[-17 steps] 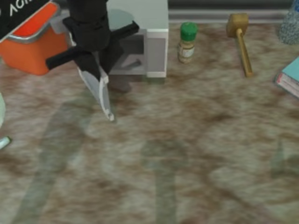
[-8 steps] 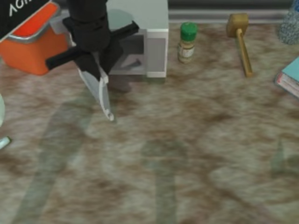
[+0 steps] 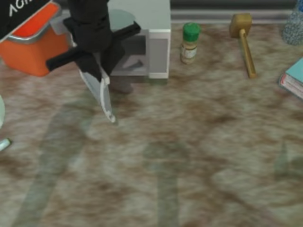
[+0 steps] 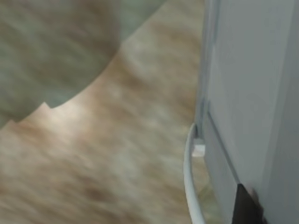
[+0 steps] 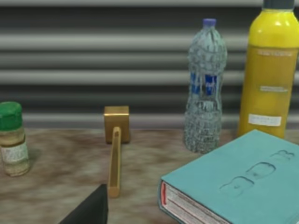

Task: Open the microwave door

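Top view has my left gripper [image 3: 97, 71] parked right at the front of the microwave [image 3: 142, 28], near the table's far edge on the left half. The black wrist hangs over the oven's left part and the fingers come down onto the microwave door [image 3: 100, 92]. From up here I honestly can't tell whether they're pinched on the door or just beside it, since the arm covers that spot. The left wrist view doesn't settle it either: only a black finger tip low in the picture, hard against the door panel [image 4: 243, 93], with the curved white bar handle [image 4: 189, 182] just beside it.

The door itself is swung well out from the oven, edge-on from above, pointing toward the near side of the table. The cavity [image 3: 130, 59] is exposed, and the grey control panel [image 3: 159, 53] sits at its right.

Just left of the oven is the orange bin [image 3: 33, 47], touching or nearly so. To the right stands a green-capped spice jar [image 3: 190, 43], then a wooden mallet [image 3: 244, 40] lying flat, and a teal book [image 3: 293, 78] at the right edge.

Right arm isn't visible from above. Its wrist camera shows the jar, mallet, book, a clear water bottle [image 5: 204, 88] and a yellow bottle [image 5: 268, 70].
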Controlling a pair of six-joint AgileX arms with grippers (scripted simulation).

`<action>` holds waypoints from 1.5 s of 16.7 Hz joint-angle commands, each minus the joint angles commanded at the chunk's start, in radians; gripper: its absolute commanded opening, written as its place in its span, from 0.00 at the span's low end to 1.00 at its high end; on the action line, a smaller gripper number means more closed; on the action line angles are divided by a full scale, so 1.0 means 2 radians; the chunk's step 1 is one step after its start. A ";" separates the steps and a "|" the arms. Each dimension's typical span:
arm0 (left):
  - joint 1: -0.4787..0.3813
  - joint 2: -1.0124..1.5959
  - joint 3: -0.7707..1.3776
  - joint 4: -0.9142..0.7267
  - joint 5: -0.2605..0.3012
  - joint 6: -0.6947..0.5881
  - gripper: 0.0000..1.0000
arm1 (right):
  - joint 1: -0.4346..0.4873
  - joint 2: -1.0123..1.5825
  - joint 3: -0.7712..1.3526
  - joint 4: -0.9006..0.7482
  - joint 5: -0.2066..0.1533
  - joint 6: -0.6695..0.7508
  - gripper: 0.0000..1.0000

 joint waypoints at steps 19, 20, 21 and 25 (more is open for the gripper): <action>0.020 -0.044 -0.071 0.026 0.000 0.025 0.00 | 0.000 0.000 0.000 0.000 0.000 0.000 1.00; 0.020 -0.044 -0.071 0.026 0.000 0.025 0.00 | 0.000 0.000 0.000 0.000 0.000 0.000 1.00; 0.020 -0.044 -0.071 0.026 0.000 0.025 0.00 | 0.000 0.000 0.000 0.000 0.000 0.000 1.00; 0.020 -0.044 -0.071 0.026 0.000 0.025 0.00 | 0.000 0.000 0.000 0.000 0.000 0.000 1.00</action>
